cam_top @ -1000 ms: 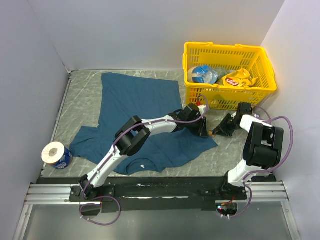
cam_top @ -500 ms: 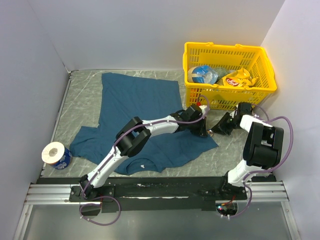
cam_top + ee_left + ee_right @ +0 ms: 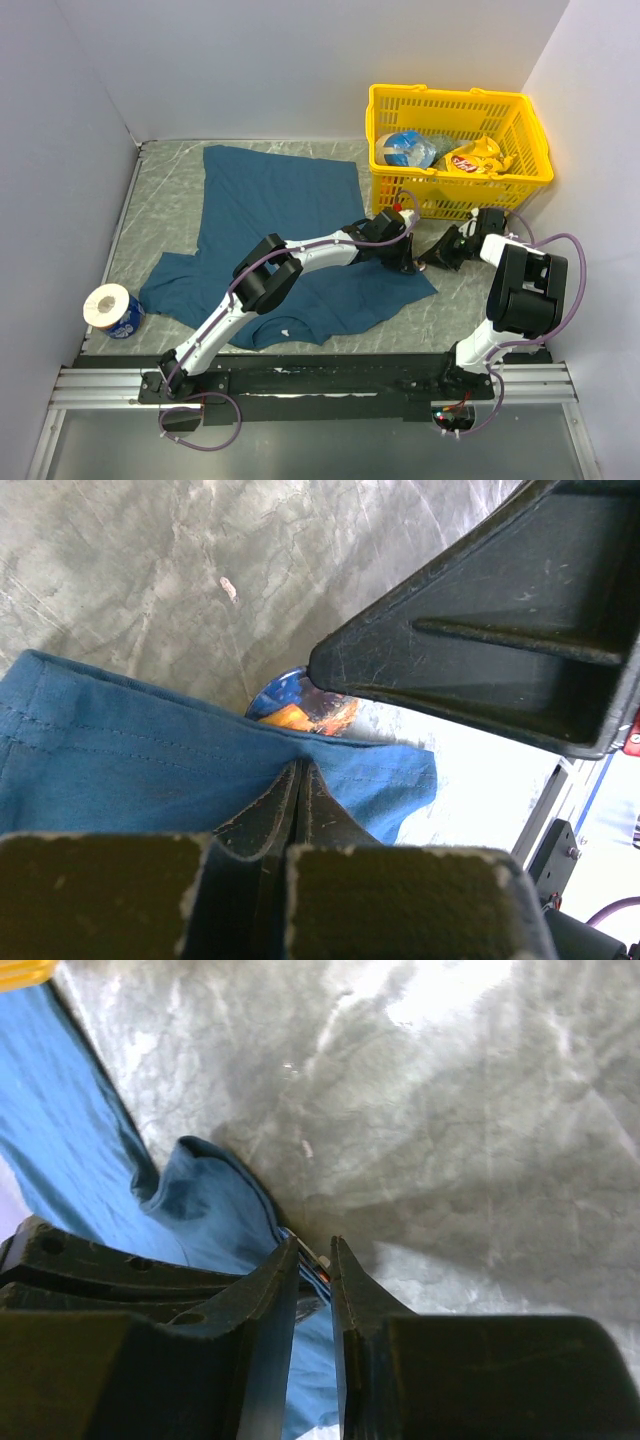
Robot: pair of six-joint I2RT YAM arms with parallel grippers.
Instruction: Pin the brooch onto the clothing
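The teal-blue T-shirt (image 3: 270, 200) lies spread on the grey table. My left gripper (image 3: 404, 262) reaches across it and is shut on the hem at the shirt's right edge (image 3: 120, 770), with the jaws (image 3: 300, 766) pressed together on the cloth. My right gripper (image 3: 427, 262) points left and meets it tip to tip. The tiny orange-brown brooch (image 3: 321, 1271) is pinched between the right gripper's (image 3: 315, 1252) narrow jaws, right against the hem. It also shows in the left wrist view (image 3: 303, 707), just beyond the hem and under a right finger (image 3: 480, 650).
A yellow basket (image 3: 455, 93) with packets inside stands just behind both grippers. A toilet roll (image 3: 112, 308) sits at the table's left front. Walls close in on the left, back and right.
My right gripper has moved left with the brooch, from a small gap to touching the shirt hem at my left gripper. The left arm has barely shifted.
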